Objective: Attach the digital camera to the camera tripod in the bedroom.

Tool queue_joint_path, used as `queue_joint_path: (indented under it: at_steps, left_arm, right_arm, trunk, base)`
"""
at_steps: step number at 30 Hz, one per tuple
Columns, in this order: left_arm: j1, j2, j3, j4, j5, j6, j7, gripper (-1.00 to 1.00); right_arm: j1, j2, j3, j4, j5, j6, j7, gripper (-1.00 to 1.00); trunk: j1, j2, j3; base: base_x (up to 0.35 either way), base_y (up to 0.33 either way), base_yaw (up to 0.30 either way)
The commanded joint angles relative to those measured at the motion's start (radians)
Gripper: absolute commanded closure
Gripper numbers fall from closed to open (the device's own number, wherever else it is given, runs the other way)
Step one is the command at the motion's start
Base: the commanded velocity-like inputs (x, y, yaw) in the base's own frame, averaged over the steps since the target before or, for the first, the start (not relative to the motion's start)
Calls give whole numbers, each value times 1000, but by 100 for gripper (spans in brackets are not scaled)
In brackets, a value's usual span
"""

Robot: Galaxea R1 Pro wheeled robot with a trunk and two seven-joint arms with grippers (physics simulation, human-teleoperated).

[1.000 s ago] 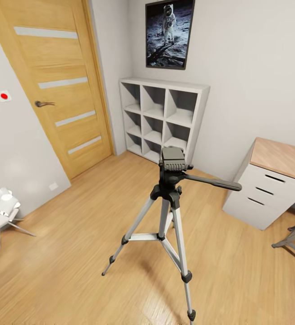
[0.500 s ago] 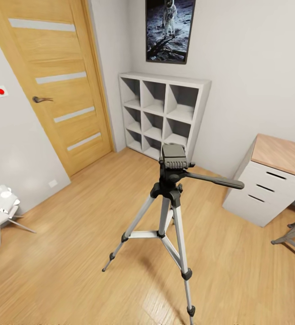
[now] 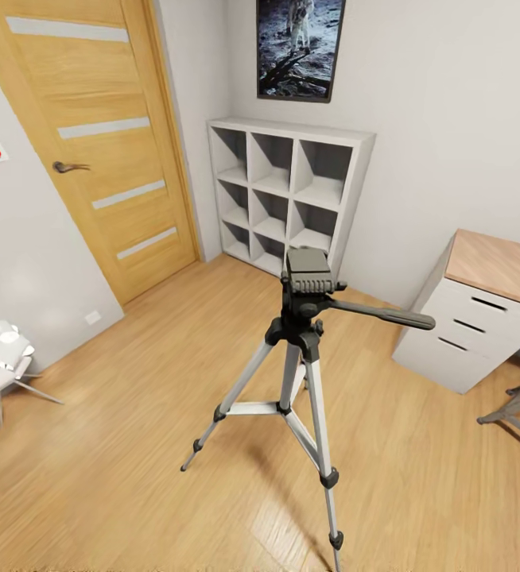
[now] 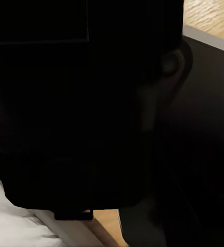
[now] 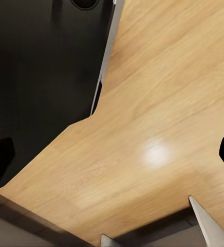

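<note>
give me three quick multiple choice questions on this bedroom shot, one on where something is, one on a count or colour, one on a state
1. Where does the camera tripod stand?
A. on the wood floor, in front of the white cube shelf
B. on top of the desk
C. against the door

2. How many open compartments does the cube shelf show?
A. four
B. six
C. nine

3. What is the state of the tripod's flat head?
A. a camera is mounted on it
B. bare, nothing attached
C. folded down to the floor

Answers:
1. A: its three legs rest on the floor, with the shelf behind it.
2. C: the shelf front is three rows of three.
3. B: the grey head's top carries nothing, and the pan handle sticks out to the side.
</note>
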Motion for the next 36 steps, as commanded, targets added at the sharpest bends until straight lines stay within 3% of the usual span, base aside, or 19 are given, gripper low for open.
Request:
queue_joint_path:
  at_steps: [1,15,36]
  left_arm:
    - [0,0,-9,-1,5,1,4,100]
    - [0,0,-8,-1,5,1,4,100]
    - [0,0,-9,-1,5,1,4,100]
  right_arm:
    - [-1,0,-8,3,7,-5,1,-100]
    - [-1,-1,-8,3,7,-5,1,-100]
    - [-1,2,-8,2,11,3,-6,-100]
  trunk:
    - [0,-2,-3]
    - [0,-2,-26]
    - [0,-2,-28]
  base:
    - [0,0,0]
    - [0,0,0]
    - [0,0,0]
